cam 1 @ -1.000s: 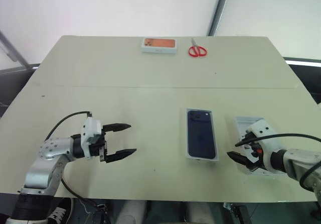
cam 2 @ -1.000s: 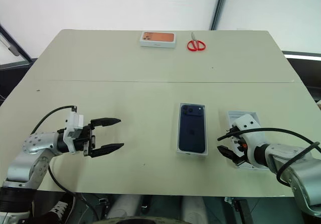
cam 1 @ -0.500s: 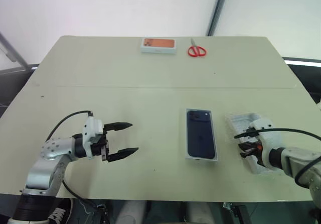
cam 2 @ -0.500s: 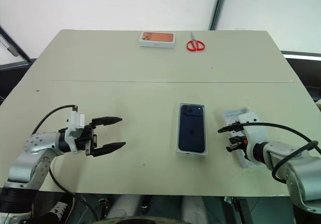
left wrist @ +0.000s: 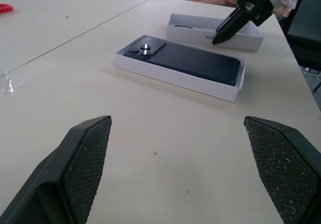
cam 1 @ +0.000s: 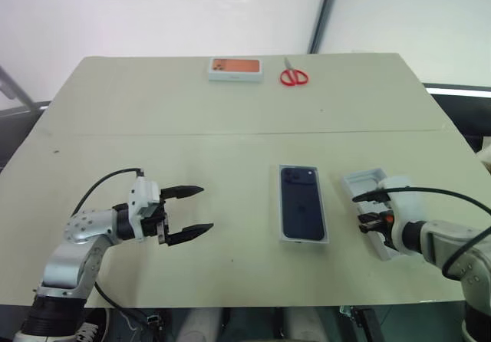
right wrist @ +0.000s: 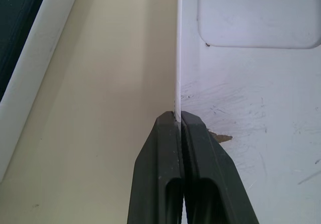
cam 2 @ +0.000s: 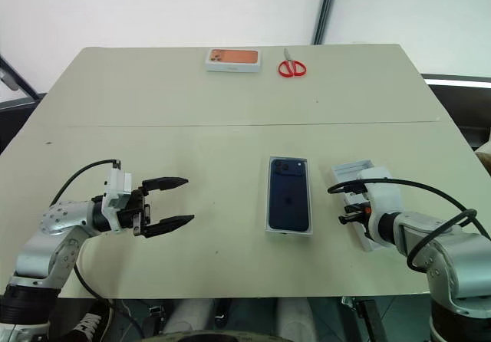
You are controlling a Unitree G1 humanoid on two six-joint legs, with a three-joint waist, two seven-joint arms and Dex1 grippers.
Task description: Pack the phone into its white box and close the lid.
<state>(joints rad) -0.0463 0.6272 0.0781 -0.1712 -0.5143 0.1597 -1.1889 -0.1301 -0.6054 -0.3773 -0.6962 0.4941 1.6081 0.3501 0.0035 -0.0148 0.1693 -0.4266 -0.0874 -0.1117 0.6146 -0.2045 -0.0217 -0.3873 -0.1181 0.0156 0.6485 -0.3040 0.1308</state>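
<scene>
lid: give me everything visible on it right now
The shallow white rectangular lid lies open side up on the beige table, right of the dark navy phone, which sits in its white box. Its inside looks like white moulded plastic, scuffed, with a rounded recess. The right tool is shut on its thin side wall, which stands between the two black fingers.

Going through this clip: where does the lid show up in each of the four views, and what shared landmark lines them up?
Left eye view: the lid, lower right, inside up.
Right eye view: lower right, beside the white box.
Left wrist view: far side, behind the phone.
Right wrist view: its wall, pinched by the right gripper.
Shared landmark: the phone, lying in the white box next to the lid.
</scene>
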